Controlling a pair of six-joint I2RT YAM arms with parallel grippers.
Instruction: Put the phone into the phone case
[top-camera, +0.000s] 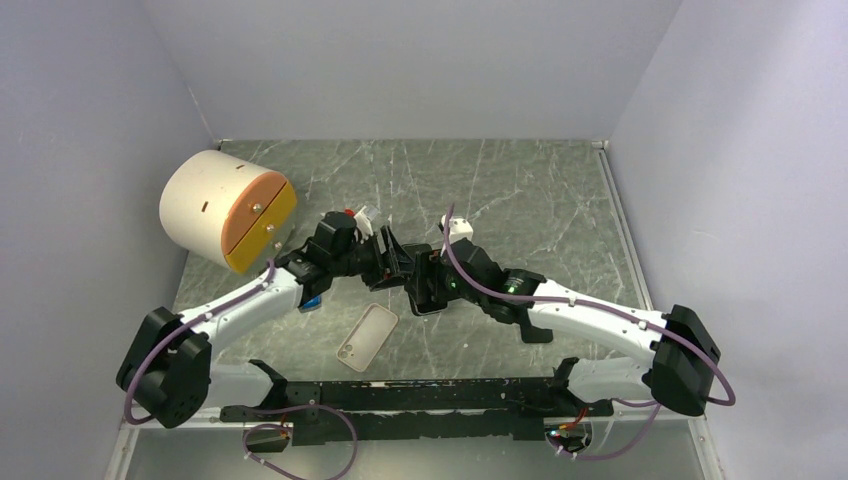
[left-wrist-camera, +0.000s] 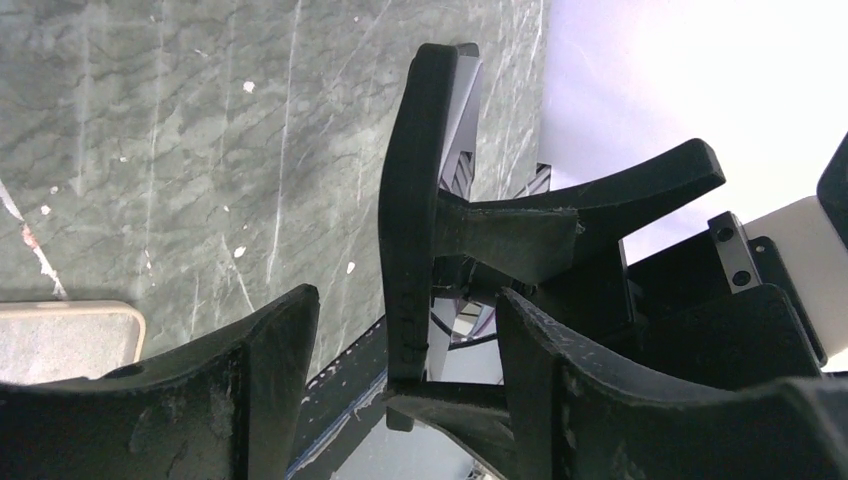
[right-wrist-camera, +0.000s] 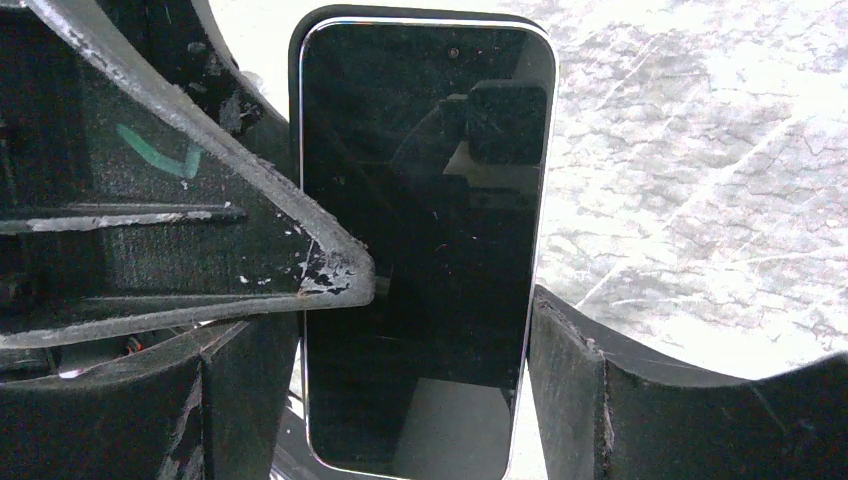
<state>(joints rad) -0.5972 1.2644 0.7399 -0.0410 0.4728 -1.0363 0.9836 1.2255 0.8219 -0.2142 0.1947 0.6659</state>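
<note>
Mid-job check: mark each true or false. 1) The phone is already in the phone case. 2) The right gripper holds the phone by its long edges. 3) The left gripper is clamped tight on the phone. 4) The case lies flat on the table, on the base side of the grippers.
1) False. The phone case lies empty on the table, and the phone is held up off it.
2) True. The right gripper has a finger against each long edge of the phone.
3) False. The left gripper straddles the phone edge-on, with a gap on either side.
4) True. It lies flat, apart from both grippers and nearer the arm bases.
</note>
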